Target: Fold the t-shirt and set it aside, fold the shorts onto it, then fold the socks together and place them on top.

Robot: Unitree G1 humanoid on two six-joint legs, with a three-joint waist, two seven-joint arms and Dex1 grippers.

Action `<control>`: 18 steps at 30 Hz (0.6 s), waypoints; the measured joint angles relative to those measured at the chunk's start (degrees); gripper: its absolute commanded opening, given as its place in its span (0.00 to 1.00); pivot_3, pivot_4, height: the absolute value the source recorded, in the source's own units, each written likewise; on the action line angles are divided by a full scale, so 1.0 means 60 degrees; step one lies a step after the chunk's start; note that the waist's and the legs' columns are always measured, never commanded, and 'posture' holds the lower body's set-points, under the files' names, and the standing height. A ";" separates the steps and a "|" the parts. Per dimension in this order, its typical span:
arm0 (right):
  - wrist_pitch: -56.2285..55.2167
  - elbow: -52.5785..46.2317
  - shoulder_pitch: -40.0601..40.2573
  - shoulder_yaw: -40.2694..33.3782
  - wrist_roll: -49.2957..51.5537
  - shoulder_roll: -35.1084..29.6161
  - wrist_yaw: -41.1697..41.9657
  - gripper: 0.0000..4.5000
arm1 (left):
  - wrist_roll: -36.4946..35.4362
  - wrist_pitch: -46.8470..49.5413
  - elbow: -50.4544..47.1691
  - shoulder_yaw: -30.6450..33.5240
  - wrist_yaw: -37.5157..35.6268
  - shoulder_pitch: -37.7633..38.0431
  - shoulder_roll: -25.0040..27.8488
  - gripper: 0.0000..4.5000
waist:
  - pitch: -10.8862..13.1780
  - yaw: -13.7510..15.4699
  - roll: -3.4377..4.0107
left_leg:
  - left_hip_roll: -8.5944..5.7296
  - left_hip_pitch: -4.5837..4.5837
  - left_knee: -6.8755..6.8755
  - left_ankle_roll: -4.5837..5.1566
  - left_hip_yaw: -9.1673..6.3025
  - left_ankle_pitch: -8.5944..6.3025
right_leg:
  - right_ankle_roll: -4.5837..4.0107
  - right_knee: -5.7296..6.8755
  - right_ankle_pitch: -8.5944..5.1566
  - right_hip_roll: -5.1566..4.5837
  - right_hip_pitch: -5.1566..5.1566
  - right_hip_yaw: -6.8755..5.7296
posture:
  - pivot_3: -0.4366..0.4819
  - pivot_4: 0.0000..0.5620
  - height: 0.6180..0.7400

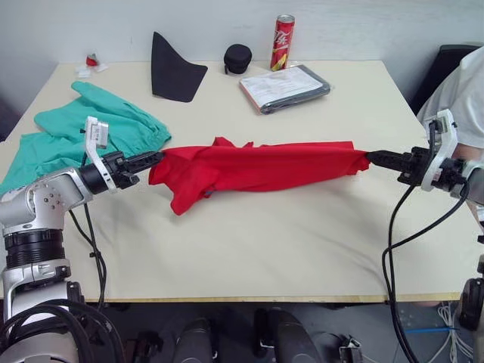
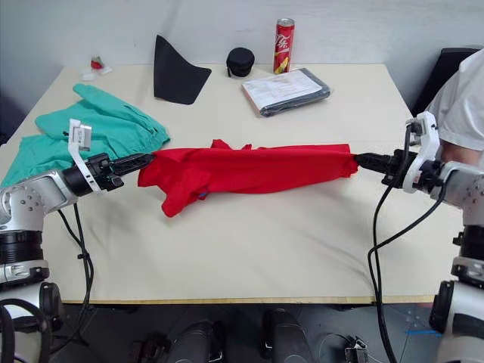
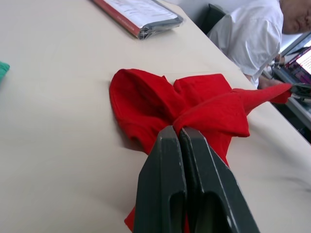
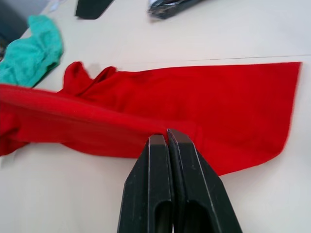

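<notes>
Red shirt stretched across mid-table, left gripper and right gripper each clamped on an end. Fold looks barely begun. Shorts lie unfolded at far left, untouched. One shirt, one shorts; no socks that I can make out.

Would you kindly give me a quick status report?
Left gripper and right gripper shut on t-shirt, stretched between them. Shorts beside its left end. Nothing blocking.

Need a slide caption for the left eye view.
Both grippers pinch the red t-shirt stretched between them.
</notes>
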 measured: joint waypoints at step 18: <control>-0.8129 -0.3203 0.7577 0.0540 -0.3141 -0.0466 0.2343 0.01 | 0.1715 -0.4828 -0.4250 -0.0251 -0.3528 0.6812 0.2073 0.00 | 0.0006 0.0013 -0.0010 | 0.0007 0.0038 -0.0009 0.0001 -0.0016 -0.0041 | 0.0007 -0.0015 -0.0014 0.0007 0.0033 0.0010 | 0.48 0.27 1.00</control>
